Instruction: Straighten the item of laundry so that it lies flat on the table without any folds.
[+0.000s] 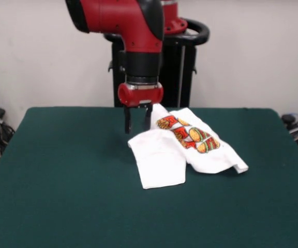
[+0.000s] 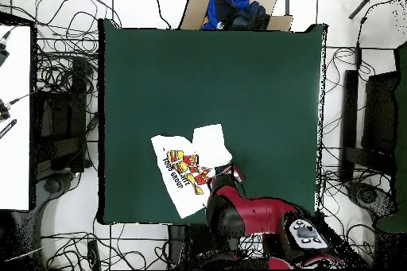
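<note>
The item of laundry (image 1: 182, 147) is a small white T-shirt with a burger and fries print, lying folded on the dark green table (image 1: 61, 181). A plain white flap is turned over its front part, so only a strip of the print shows. In the overhead view the shirt (image 2: 191, 168) lies near the table's (image 2: 238, 77) bottom edge, the print and black text partly showing. My gripper (image 1: 138, 124) hangs just above the shirt's far left corner, its two dark fingers (image 1: 128, 121) apart and nothing between them. The overhead view hides the gripper under the red arm (image 2: 238, 208).
A cardboard box holding blue cloth (image 2: 234, 9) sits beyond the table's top edge in the overhead view. Cables and equipment lie on the floor around the table. Bare green felt stretches left of and in front of the shirt in the front view.
</note>
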Tool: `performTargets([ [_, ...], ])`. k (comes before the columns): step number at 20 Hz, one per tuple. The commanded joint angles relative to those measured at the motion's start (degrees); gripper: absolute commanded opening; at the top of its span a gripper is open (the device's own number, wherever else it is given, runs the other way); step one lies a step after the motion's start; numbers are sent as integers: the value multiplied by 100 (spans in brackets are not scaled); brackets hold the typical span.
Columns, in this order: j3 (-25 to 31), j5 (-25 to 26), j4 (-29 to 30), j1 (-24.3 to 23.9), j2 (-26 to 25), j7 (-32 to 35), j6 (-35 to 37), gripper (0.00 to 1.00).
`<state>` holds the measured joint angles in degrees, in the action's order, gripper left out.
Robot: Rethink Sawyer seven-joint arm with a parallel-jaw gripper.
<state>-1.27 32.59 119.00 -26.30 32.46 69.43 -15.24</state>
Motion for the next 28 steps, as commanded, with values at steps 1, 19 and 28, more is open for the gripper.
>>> performTargets([
  [1,44,-99,-817,76,-380,698,681,100],
  [19,68,73,-1068,20,-666,679,657,100],
  [28,1709,761,-611,-1268,-194,614,794,100],
])
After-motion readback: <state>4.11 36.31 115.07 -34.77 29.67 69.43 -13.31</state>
